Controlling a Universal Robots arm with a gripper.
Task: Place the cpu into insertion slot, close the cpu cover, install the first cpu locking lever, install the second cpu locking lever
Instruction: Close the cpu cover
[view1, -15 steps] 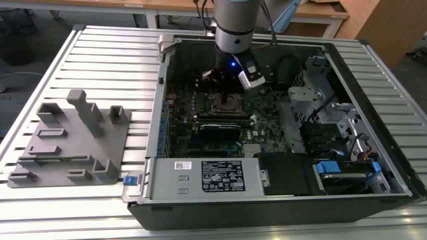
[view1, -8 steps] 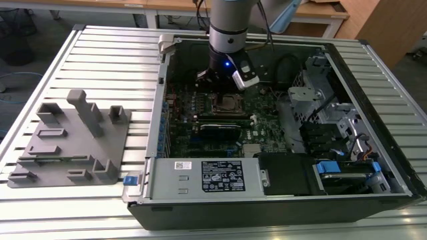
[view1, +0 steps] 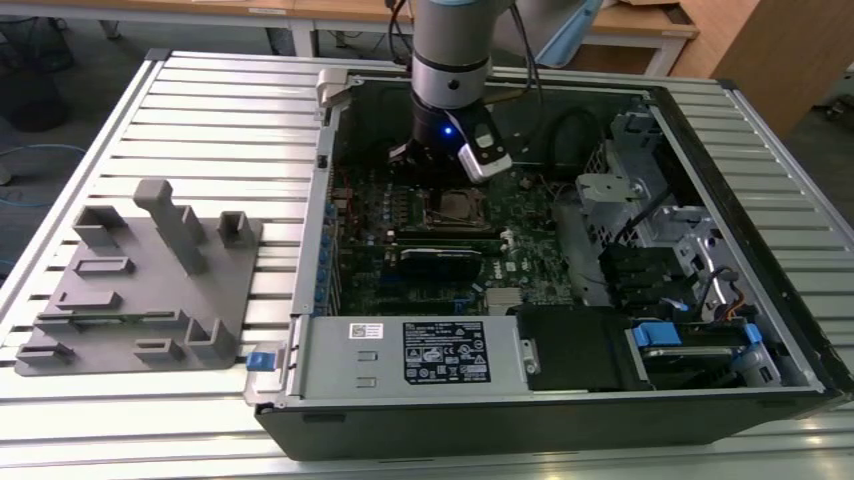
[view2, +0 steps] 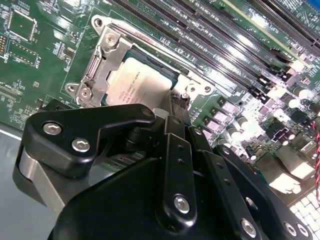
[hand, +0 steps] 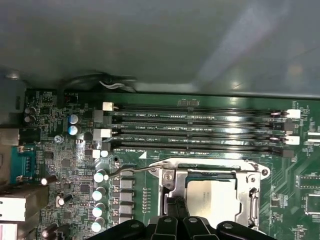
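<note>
1. Reaches down into the open computer case (view1: 774, 330) on the ribbed desk (view1: 200, 100), with the claw (hand: 175, 202) right at one edge of the insertion slot (hand: 210, 173).
2. Has the claw fingers drawn together with almost no gap; cannot tell whether something thin is pinched between the tips.
3. Finds the cpu (hand: 212, 197) lying flat inside the insertion slot, dull metal top facing up, sides parallel to the slot's rim; square, so without a clear long axis.
4. Shows the cpu cover (hand: 167, 181) down flat over the cpu, with the metal top visible through its window.
5. Shows a thin wire locking lever (hand: 132, 170) sticking out past one corner of the slot, long axis nearly parallel to the memory slots (hand: 200, 127), free end toward a row of capacitors (hand: 100, 192).
6. Leaves little room on that side: memory slots just beside the socket, the grey case wall (hand: 150, 40) beyond them, capacitors near the next side.
7. Has a grey fixture (view1: 147, 270) on the desk at the exterior view's left, close beside the case.
</note>
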